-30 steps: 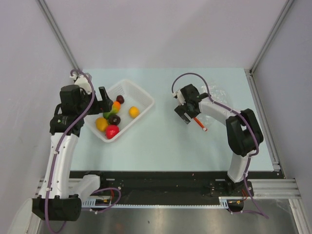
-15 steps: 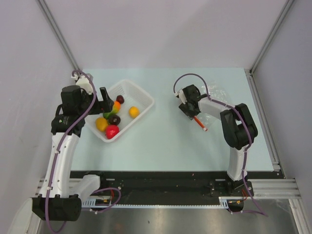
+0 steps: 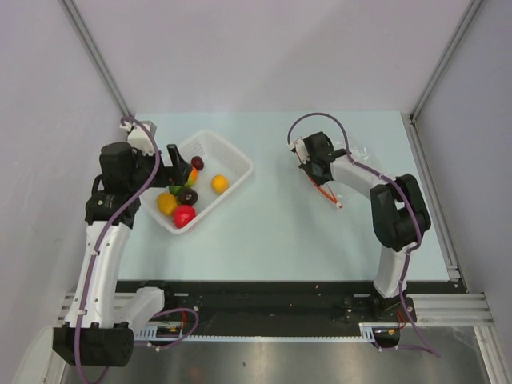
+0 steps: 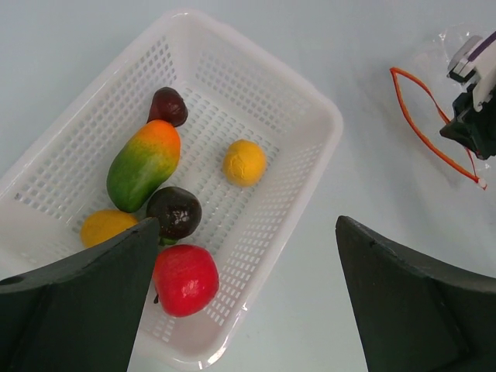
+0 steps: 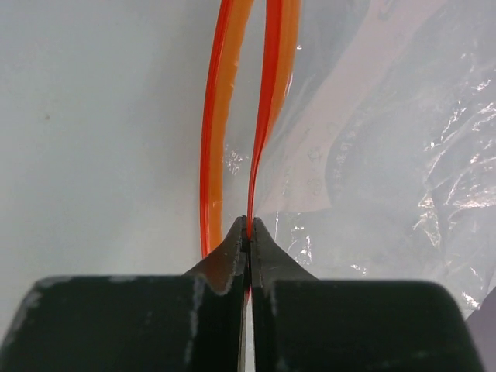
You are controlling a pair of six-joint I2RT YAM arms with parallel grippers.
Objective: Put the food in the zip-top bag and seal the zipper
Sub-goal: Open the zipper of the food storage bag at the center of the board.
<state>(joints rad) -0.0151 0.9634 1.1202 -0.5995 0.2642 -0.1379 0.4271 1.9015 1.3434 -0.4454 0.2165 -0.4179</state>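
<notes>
We've got the right gripper [image 5: 248, 225] pinching the zipper [image 5: 221, 101] of the bag [image 5: 387, 139] at the table's [image 3: 280, 232] right side, strip running from its tips toward five o'clock, while the left gripper [image 4: 248, 221] gapes wide over the food [image 4: 143, 163] in the basket [image 4: 310, 108].

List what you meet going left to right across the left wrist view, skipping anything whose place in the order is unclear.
green-and-orange fruit → round yellow fruit → white basket, its right rim → red-orange zipper → right arm's fingers, shut on that zipper.
</notes>
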